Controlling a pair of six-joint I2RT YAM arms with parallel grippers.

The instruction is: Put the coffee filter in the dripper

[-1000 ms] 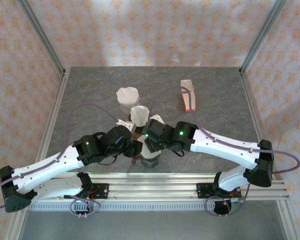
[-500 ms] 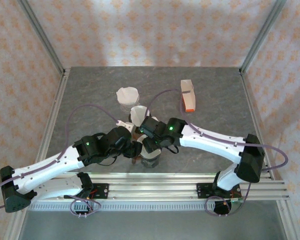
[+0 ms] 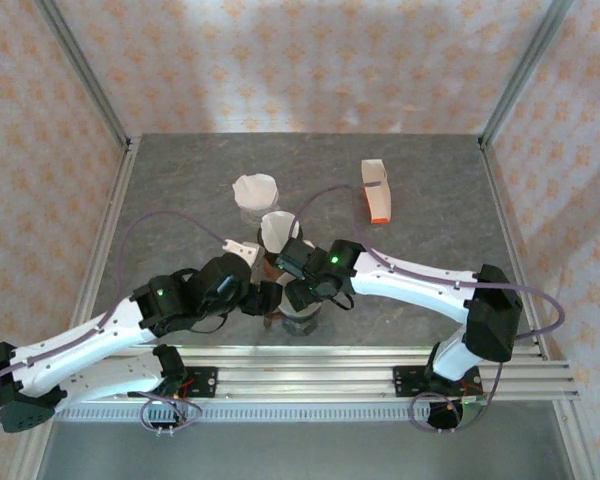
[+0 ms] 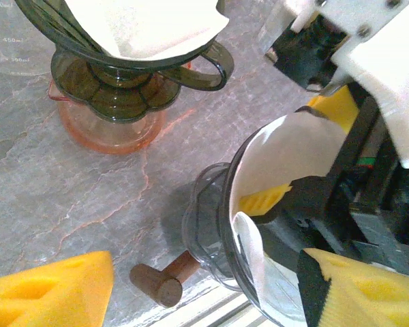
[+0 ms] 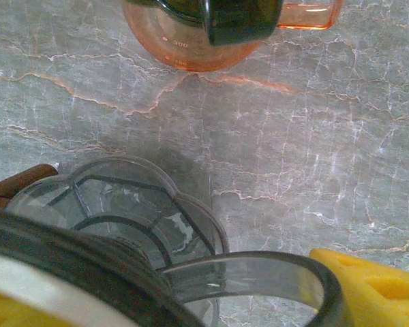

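Left hand (image 3: 265,298) spread wide, right hand (image 3: 298,292) spread astride the rim of the dripper (image 4: 208,225), so I'd ease the coffee filter (image 4: 293,146) flat against the wall (paper creases easily).

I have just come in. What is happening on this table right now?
Both arms are working at the smoky clear dripper near the front edge of the table. A white coffee filter already lies inside it. The right gripper straddles the rim with its jaws open, and one yellow finger rests against the paper. The left gripper stands open beside the dripper and holds nothing. Behind, a second dripper with its own filter sits on an orange glass server.
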